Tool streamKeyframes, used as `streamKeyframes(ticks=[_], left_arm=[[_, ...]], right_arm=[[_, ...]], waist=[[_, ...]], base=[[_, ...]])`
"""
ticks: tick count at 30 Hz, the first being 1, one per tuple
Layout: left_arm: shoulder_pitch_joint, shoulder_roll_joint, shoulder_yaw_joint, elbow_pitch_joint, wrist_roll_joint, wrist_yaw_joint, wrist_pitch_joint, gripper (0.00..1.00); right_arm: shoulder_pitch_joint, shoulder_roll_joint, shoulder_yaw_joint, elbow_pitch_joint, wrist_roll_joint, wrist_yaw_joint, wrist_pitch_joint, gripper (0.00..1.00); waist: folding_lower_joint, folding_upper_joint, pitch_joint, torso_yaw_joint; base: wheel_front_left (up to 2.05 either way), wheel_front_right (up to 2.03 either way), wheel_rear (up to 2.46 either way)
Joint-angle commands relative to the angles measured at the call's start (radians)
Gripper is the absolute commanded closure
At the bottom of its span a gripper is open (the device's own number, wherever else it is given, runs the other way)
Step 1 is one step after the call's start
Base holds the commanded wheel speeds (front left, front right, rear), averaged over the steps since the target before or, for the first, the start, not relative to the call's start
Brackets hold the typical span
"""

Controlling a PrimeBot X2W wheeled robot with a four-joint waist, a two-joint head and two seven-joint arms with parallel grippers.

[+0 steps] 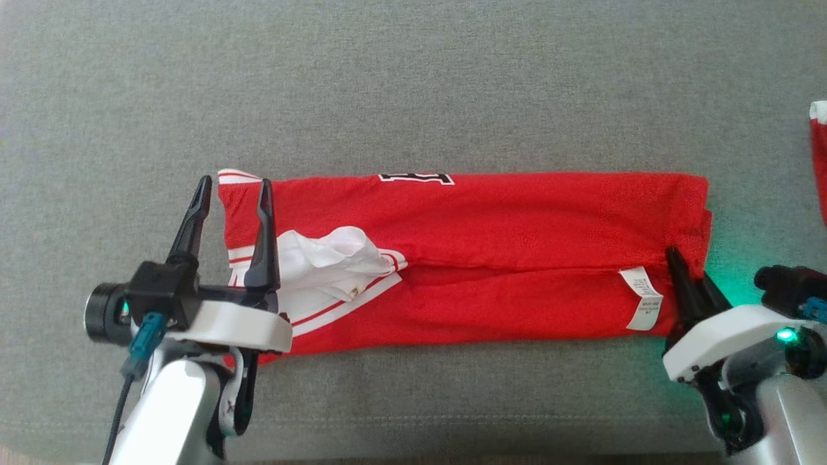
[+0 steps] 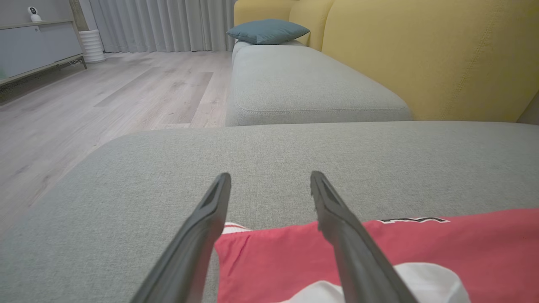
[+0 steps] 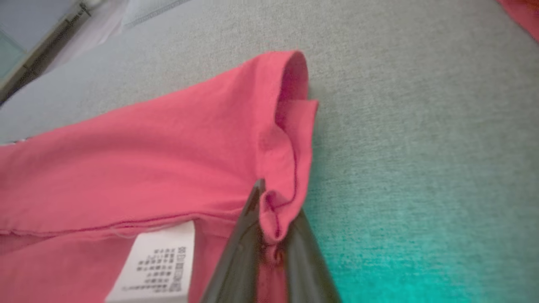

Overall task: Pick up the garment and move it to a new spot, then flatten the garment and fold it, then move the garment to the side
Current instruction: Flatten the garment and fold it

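1. The garment (image 1: pixel 491 258), a red jersey with white trim, lies folded into a long band on the grey cushion (image 1: pixel 413 84). In the head view it runs from my left to my right, across the middle of the picture.
2. My left gripper (image 1: pixel 235 183) is at the band's left end with its two fingers spread wide and nothing between them. One finger is over the red cloth and the other over bare cushion just outside the edge. I cannot tell whether the tips touch anything.
3. In the left wrist view the red edge passes under the gap between those fingers. Beyond it I see a second grey seat (image 2: pixel 311 80), a yellow backrest (image 2: pixel 421 54), a teal pillow (image 2: pixel 267 30) and a wooden floor (image 2: pixel 105 97).
4. My right gripper (image 1: pixel 688 271) is at the band's right end, near the middle of that end. Its fingers are pressed together on a fold of the red hem, and the right wrist view shows that pinch of cloth bunched between the two dark fingers.
5. A white care label (image 1: pixel 643 298) lies flat on the red cloth just beside the right gripper, on its left.
6. A patch of white lining (image 1: pixel 329 255) is turned out near the left end, just right of the left gripper's inner finger.
7. Some black-and-white lettering (image 1: pixel 417 177) peeks out along the band's far edge.
8. A separate red and white cloth (image 1: pixel 819 161) shows at the right edge of the head view, well apart from the garment.
9. A green glow falls on the cushion beside the right gripper.
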Motion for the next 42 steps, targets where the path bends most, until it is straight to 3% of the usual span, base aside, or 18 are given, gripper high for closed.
streamKeyframes(ticks=[1, 12, 17, 23, 27, 33, 42], left_arm=[[-0.037, 0.017, 0.041, -0.025, 0.005, 0.003, -0.009, 0.00], [-0.013, 0.015, 0.036, -0.018, -0.004, 0.014, -0.008, 0.00], [-0.005, 0.017, 0.034, -0.016, -0.009, 0.016, -0.008, 0.00], [0.005, 0.023, 0.031, -0.012, -0.010, 0.021, -0.001, 0.00], [0.008, 0.025, 0.025, -0.012, -0.011, 0.020, 0.002, 0.00], [0.004, 0.018, 0.007, -0.003, -0.013, 0.015, 0.005, 0.00], [-0.012, 0.009, -0.012, 0.021, -0.014, 0.004, 0.000, 0.00]], right_arm=[[0.018, 0.000, 0.029, -0.020, 0.035, 0.007, 0.010, 1.00], [0.039, -0.144, -0.151, -0.063, 0.082, 0.007, -0.006, 1.00], [0.047, -0.166, -0.162, -0.099, 0.078, 0.007, 0.010, 1.00], [0.017, -0.099, 0.003, -0.290, 0.066, 0.007, 0.061, 1.00], [-0.034, -0.014, 0.170, -0.334, 0.082, 0.007, 0.077, 1.00], [-0.131, 0.096, 0.387, -0.236, 0.159, 0.007, 0.037, 1.00], [-0.227, 0.112, 0.605, -0.033, 0.333, 0.007, -0.083, 1.00]], waist=[[0.0000, 0.0000, -0.005, -0.003], [0.0000, 0.0000, -0.047, -0.014], [0.0000, 0.0000, -0.070, -0.017], [0.0000, 0.0000, -0.104, -0.023], [0.0000, 0.0000, -0.120, -0.022], [0.0000, 0.0000, -0.130, 0.006], [0.0000, 0.0000, -0.118, 0.054]], base=[[0.00, 0.00, 0.00], [0.00, 0.00, 0.00], [0.00, 0.00, 0.00], [0.00, 0.00, 0.00], [0.00, 0.00, 0.00], [0.00, 0.00, 0.00], [0.00, 0.00, 0.00]])
